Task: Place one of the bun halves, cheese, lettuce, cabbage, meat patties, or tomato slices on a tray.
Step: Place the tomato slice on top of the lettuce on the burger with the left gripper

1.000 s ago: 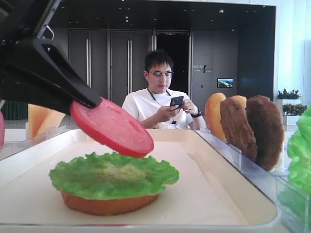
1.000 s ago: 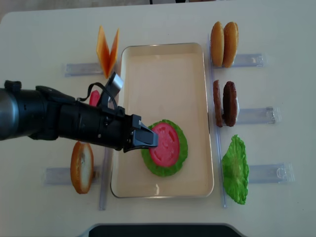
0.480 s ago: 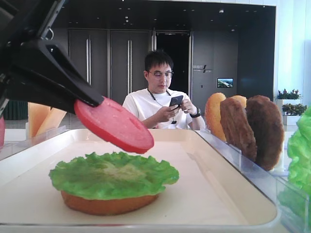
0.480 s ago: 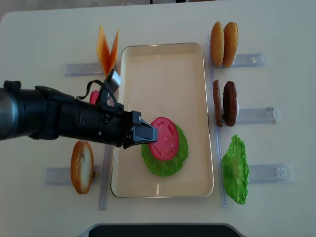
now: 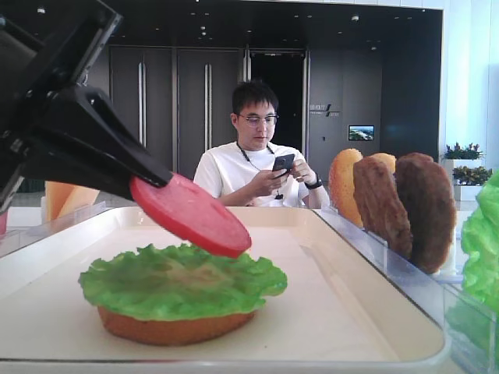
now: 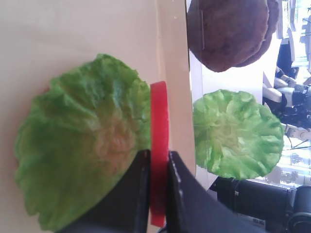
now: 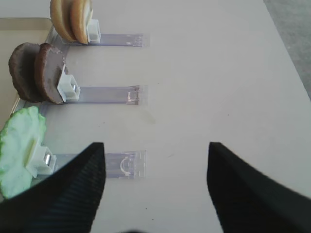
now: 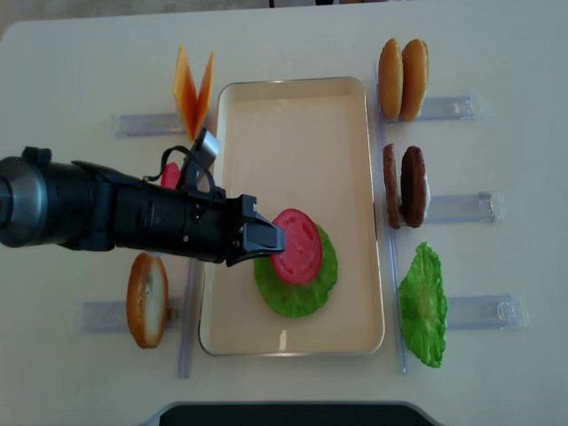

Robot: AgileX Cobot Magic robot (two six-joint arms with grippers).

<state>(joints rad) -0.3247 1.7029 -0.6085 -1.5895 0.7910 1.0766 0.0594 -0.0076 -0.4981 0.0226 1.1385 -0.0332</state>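
The left tool (image 8: 266, 237) is clamped on the edge of a red tomato slice (image 8: 296, 246), holding it tilted in the air over the tray (image 8: 293, 106), its lower edge close above the lettuce leaf (image 8: 306, 288); whether the two touch I cannot tell. That leaf lies on a bun half (image 5: 175, 327) toward the near end of the cream tray. In the left wrist view the slice shows edge-on, pinched between the two dark fingers (image 6: 181, 179), with the ruffled leaf spread beneath it. The right tool (image 7: 153, 187) hangs over bare tabletop (image 7: 204, 73) off to the right, its jaws spread wide and gripping nothing. On that side, clear holders (image 8: 461, 209) keep pieces standing on edge: two bun halves (image 8: 403, 79) at the far end, two meat patties (image 8: 405, 185) in the middle, and a second lettuce leaf (image 8: 423, 304) nearest. Left of the tray stand two cheese slices (image 8: 193, 91) leaning apart in a V, another bun half (image 8: 147, 300) upright in its holder, and a bit of red just behind the left arm. A man in a white shirt (image 5: 257, 160) sits beyond the tabletop, looking at his phone.
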